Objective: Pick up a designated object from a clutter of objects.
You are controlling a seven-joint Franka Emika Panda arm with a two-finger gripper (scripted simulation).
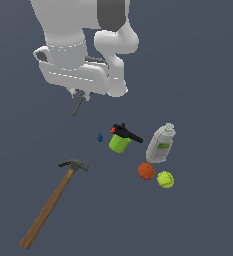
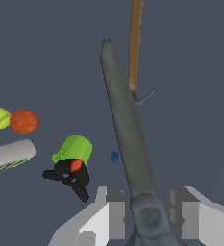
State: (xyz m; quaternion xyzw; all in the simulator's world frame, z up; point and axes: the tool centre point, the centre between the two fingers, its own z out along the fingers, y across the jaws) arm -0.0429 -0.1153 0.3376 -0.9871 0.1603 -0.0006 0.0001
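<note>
My pincer (image 2: 149,211) was clamped on the thin grey rod (image 2: 128,139), a finger on either side of its thick end, and the rod hung from it well above the bench (image 1: 203,75). The rest of the clutter lay below: the hammer (image 1: 50,205), the green cup (image 1: 119,143) touching the black clamp (image 1: 125,131), the bottle (image 1: 161,144), the orange ball (image 1: 146,171) and the tennis ball (image 1: 165,179).

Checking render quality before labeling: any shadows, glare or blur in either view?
Exterior view: flat even light, no cast shadows under the hammer or cup, no glare, edges soft from low resolution. Wrist view: same flat shading; the rod between the fingers looms large from closeness, not blur.
</note>
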